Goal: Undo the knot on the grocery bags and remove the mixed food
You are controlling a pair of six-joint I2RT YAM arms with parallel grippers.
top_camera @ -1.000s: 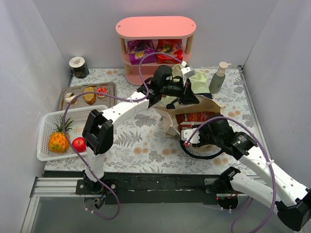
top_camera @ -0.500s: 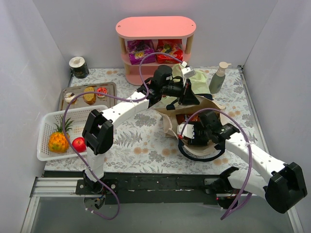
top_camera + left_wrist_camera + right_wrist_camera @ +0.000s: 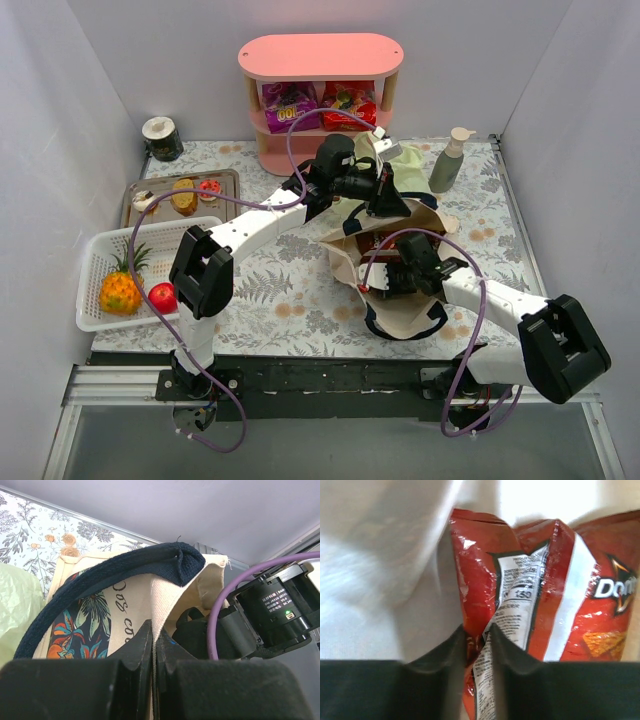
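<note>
Pale walls (image 3: 60,100), floral tabletop (image 3: 290,300), pink shelf (image 3: 320,55)

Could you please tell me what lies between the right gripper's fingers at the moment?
A fold of the red snack packet, pinched by the right gripper; the right wrist view shows it.

The table (image 3: 290,290) is white, printed with grey ferns and small orange blossoms, and the shelf (image 3: 320,55) is salmon pink. The tote (image 3: 135,595) is beige with a dark navy handle (image 3: 125,565) and a teal-and-orange leaf print, the plastic bag (image 3: 15,610) a pale yellow-green, and the snack packet (image 3: 480,580) glossy red with a white stripe and a white panel of black print. The mesh basket (image 3: 95,262) is white, the pineapple (image 3: 119,292) yellow-orange with green leaves, and the round fruit (image 3: 162,296) red.
</note>
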